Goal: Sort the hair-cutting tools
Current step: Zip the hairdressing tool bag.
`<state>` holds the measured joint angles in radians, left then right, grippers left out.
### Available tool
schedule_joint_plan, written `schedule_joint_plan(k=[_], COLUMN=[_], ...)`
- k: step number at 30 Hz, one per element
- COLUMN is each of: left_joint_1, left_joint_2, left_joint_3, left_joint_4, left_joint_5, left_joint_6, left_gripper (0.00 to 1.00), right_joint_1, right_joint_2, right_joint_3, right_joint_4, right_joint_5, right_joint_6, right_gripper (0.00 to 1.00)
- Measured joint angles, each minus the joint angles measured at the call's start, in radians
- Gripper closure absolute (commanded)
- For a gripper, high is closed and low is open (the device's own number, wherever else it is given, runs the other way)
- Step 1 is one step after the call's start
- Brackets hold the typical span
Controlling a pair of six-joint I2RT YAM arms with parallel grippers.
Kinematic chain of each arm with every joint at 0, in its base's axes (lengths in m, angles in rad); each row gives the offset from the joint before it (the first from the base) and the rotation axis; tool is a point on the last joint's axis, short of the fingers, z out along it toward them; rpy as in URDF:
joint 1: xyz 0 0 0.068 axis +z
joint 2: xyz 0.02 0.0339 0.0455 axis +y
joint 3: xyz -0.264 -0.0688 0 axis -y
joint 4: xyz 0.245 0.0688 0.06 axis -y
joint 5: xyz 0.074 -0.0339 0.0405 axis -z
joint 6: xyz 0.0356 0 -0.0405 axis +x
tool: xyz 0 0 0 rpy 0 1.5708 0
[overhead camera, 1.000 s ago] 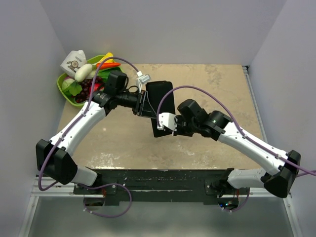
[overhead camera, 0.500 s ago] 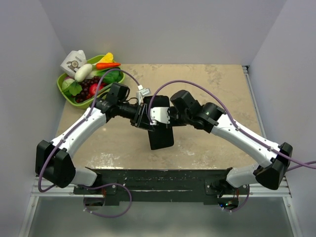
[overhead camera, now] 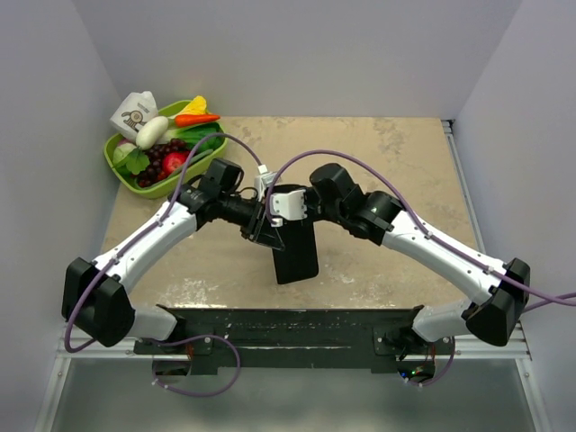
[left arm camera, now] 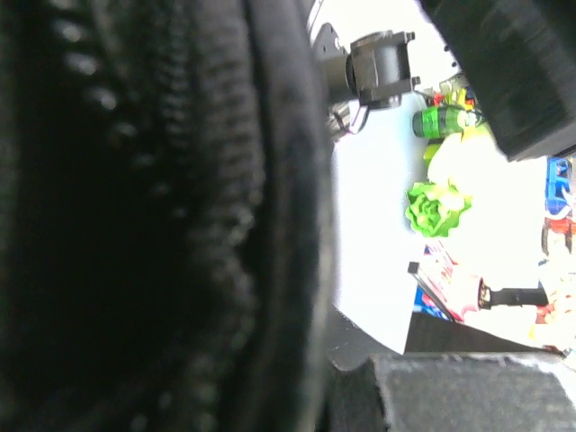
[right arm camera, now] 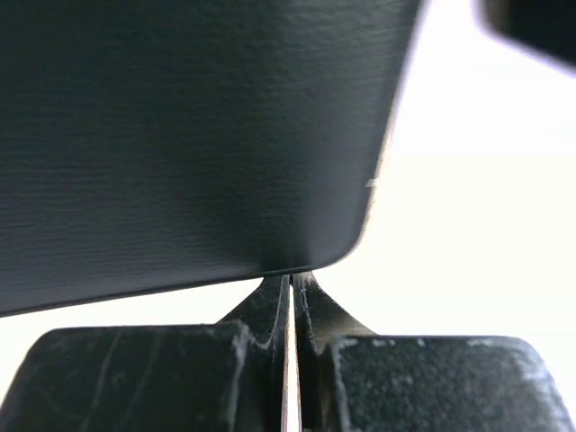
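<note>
A flat black zipped case [overhead camera: 297,254] is held above the table's middle. My left gripper [overhead camera: 265,225] is shut on the case's upper left edge; in the left wrist view the case [left arm camera: 135,216] and its zip fill the left side. My right gripper [overhead camera: 290,205] is at the case's far end, jaws shut. In the right wrist view its fingertips [right arm camera: 291,283] touch the case's [right arm camera: 180,135] edge; whether they pinch anything I cannot tell. The hair-cutting tools are hidden.
A green basket [overhead camera: 120,168] of toy fruit and vegetables sits at the back left, with a white carton [overhead camera: 135,110] at its far end. Grey walls close in the table on three sides. The arm bases stand along the near edge.
The case has come toward the near edge and turned more lengthwise. My right gripper went from the case's near end to its far end. The left arm followed, still gripping.
</note>
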<state>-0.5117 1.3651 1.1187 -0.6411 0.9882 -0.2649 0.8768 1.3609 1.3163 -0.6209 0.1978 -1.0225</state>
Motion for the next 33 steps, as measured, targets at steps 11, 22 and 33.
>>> schedule_joint_plan(k=[11, 22, 33], left_joint_1=[-0.040, -0.071, -0.078], left_joint_2=[-0.037, -0.037, -0.036], left_joint_3=[-0.062, -0.042, 0.032], left_joint_4=[-0.013, -0.033, -0.096], left_joint_5=[-0.006, -0.001, 0.004], left_joint_6=[-0.001, 0.038, 0.072], left_gripper=[1.00, 1.00, 1.00], right_joint_1=[-0.001, 0.011, 0.008], right_joint_2=[-0.013, -0.069, -0.273], right_joint_3=[-0.007, 0.006, 0.012], right_joint_4=[0.060, 0.069, 0.129], right_joint_5=[-0.066, -0.061, 0.299], right_joint_6=[-0.101, 0.115, 0.364], right_gripper=[1.00, 0.82, 0.01])
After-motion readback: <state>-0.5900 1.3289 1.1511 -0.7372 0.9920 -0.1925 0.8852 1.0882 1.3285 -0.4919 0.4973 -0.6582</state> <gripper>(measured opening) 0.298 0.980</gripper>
